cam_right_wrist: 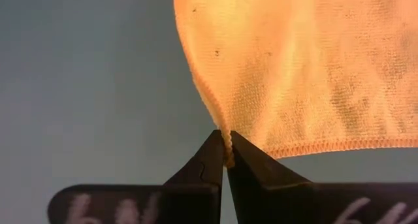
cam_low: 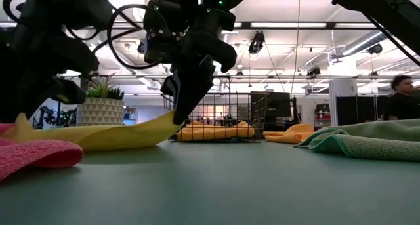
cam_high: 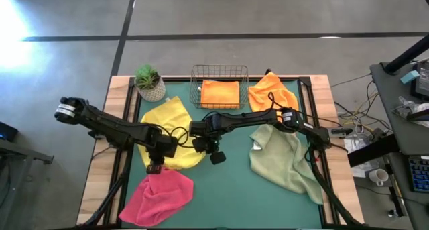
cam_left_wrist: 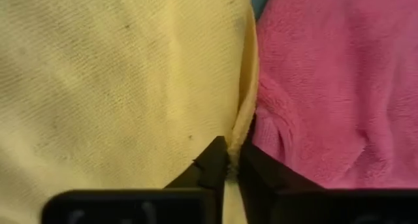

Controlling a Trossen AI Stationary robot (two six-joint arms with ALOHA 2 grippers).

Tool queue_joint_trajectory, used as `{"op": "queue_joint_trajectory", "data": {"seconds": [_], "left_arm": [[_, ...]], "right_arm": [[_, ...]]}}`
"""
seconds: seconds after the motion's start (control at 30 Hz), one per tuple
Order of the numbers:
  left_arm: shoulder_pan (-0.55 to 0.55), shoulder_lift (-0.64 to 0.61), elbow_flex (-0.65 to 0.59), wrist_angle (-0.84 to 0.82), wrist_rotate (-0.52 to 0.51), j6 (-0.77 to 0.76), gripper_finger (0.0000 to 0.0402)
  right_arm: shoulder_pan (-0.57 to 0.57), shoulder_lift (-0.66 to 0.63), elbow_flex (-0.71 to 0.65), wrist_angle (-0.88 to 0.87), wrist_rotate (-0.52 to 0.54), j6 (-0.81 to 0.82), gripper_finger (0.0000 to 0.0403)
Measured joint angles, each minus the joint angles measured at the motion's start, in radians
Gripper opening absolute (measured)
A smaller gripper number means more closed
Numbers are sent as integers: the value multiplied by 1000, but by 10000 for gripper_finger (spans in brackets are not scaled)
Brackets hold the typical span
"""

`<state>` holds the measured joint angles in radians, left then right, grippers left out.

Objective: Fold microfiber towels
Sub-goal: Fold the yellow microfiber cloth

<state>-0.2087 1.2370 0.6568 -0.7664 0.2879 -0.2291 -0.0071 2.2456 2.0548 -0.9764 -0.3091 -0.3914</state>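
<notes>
A yellow towel point(cam_high: 171, 129) lies spread at the table's left middle, and both grippers are shut on it. My left gripper point(cam_high: 155, 167) is at the towel's near edge, right beside a crumpled pink towel point(cam_high: 158, 193). My right gripper point(cam_high: 200, 147) reaches across from the right to the towel's right corner. A sage green towel point(cam_high: 285, 156) lies bunched on the right, and an orange towel point(cam_high: 271, 92) lies at the far right. Another orange towel point(cam_high: 220, 92) lies folded in the wire basket point(cam_high: 219, 70). My left gripper pinches the yellow towel's near edge point(cam_left_wrist: 240, 127) between its two fingers, slanting steeply down from above, where that edge meets the pink towel point(cam_left_wrist: 326, 87). The cloth around it rests on the table. Whether one layer or several is held I cannot tell. My right gripper pinches the yellow towel's right corner point(cam_right_wrist: 219, 123) at its hemmed edge between its two fingertips, slanting down from the table's right. In the low view the corner point(cam_low: 172, 120) is raised slightly off the table, and the cloth slopes down from it to the table.
A small potted plant point(cam_high: 149, 82) stands at the far left corner, next to the basket. Bare green mat point(cam_high: 228, 190) lies open in the near middle, between the pink and sage towels. Cables and gear point(cam_high: 348, 133) sit past the table's right edge.
</notes>
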Motion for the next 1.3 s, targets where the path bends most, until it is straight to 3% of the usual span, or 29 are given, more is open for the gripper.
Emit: {"op": "queue_joint_trajectory", "data": {"seconds": [0.37, 0.77, 1.13, 1.3], "left_arm": [[-1, -157, 58, -62, 3, -113, 1], [-2, -322, 245, -122, -142, -156, 1], [-1, -310, 455, -285, -309, -102, 1], [-1, -262, 543, -285, -359, -19, 1]], "right_arm": [[-2, -132, 0, -106, 174, 106, 8], [11, -297, 0, -177, 355, 359, 8], [94, -405, -2, -263, 508, 599, 8], [155, -442, -2, -277, 681, 683, 8]]}}
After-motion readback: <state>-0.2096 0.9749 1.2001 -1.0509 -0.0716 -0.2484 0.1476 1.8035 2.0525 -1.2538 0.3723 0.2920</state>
